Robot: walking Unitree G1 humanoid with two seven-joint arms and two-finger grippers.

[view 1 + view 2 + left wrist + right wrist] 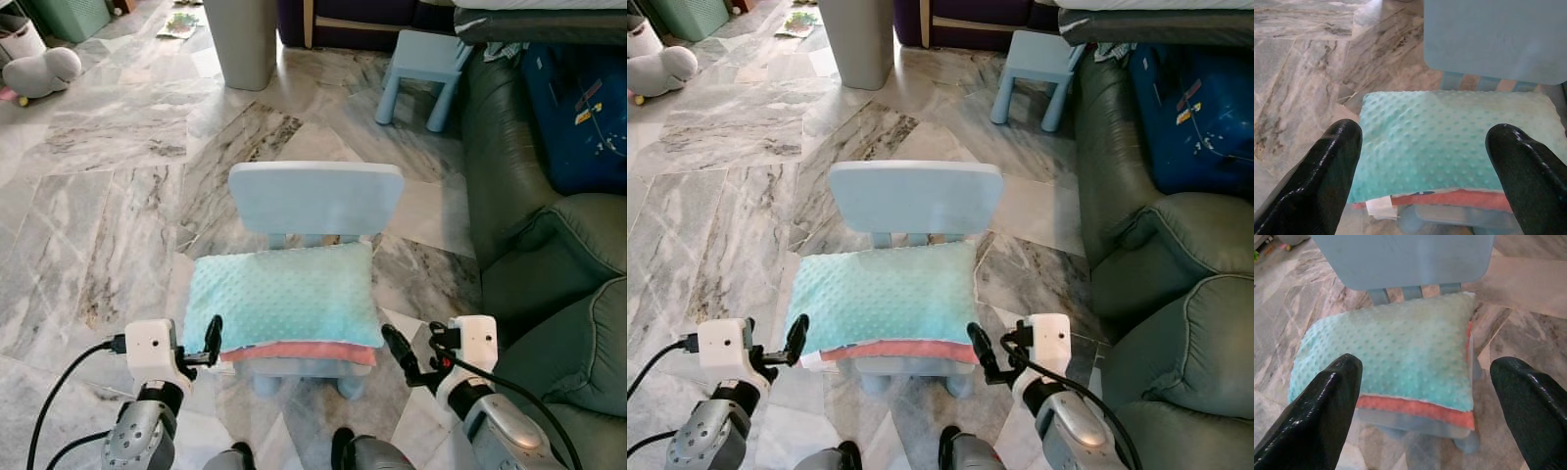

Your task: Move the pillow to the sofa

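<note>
A home's living room. The floor is grey-veined marble tile. A dark green leather sofa runs along the right, with a blue suitcase on it. A child's pale blue chair stands in the middle, and a matching small stool sits further back. A plush toy lies on the floor at far left, near a green basket. A grey bin stands at the back.
</note>
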